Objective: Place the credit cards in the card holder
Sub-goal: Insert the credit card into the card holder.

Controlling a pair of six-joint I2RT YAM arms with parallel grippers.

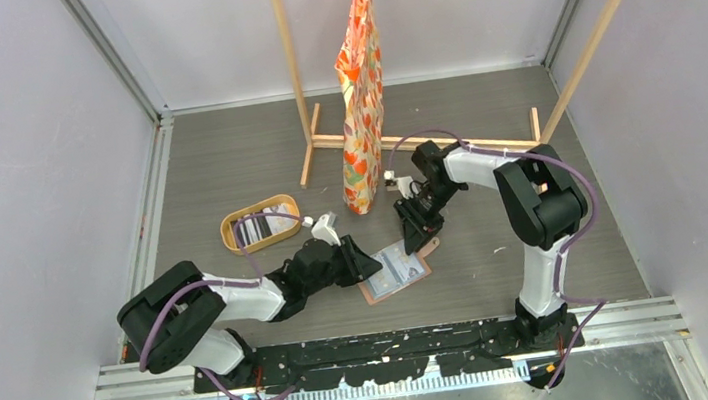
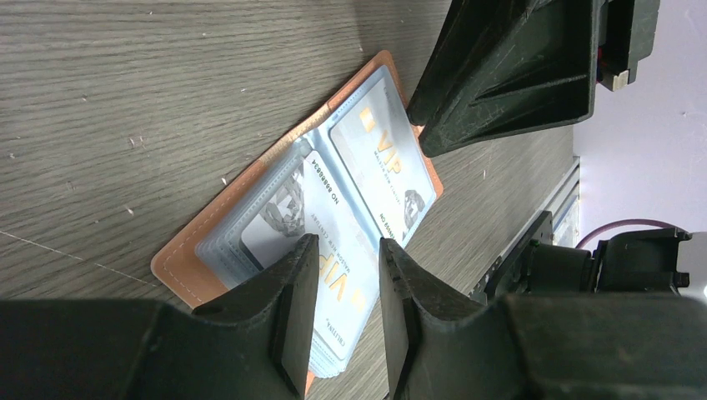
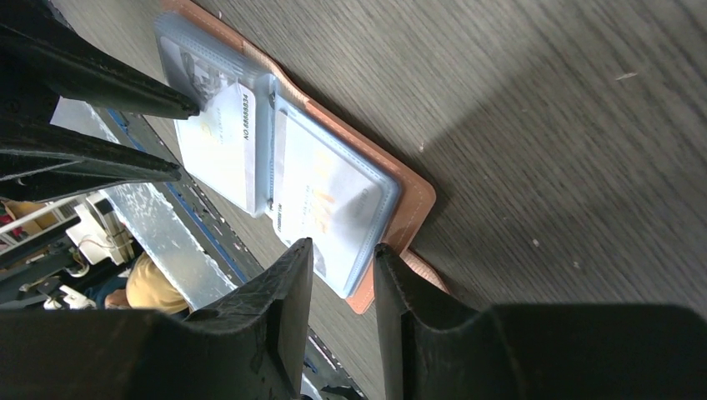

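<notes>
The salmon-brown card holder (image 1: pixel 394 274) lies open on the table, its grey-blue clear slots facing up. In the left wrist view its leather edge (image 2: pixel 179 258) frames two white VIP credit cards (image 2: pixel 379 162) lying in the slots. Neither of them sticks out past the near edge. My left gripper (image 1: pixel 366 267) is open and empty just above that edge (image 2: pixel 346 279). My right gripper (image 1: pixel 422 236) is open and empty over the holder's far corner (image 3: pixel 417 196), by the snap tab. More cards (image 1: pixel 258 229) lie in the tray.
An oval yellow-rimmed wooden tray (image 1: pixel 228 224) sits left of the holder. An orange patterned cloth hangs from a wooden rack (image 1: pixel 403 139) behind it. Walls close in the left, right and back sides.
</notes>
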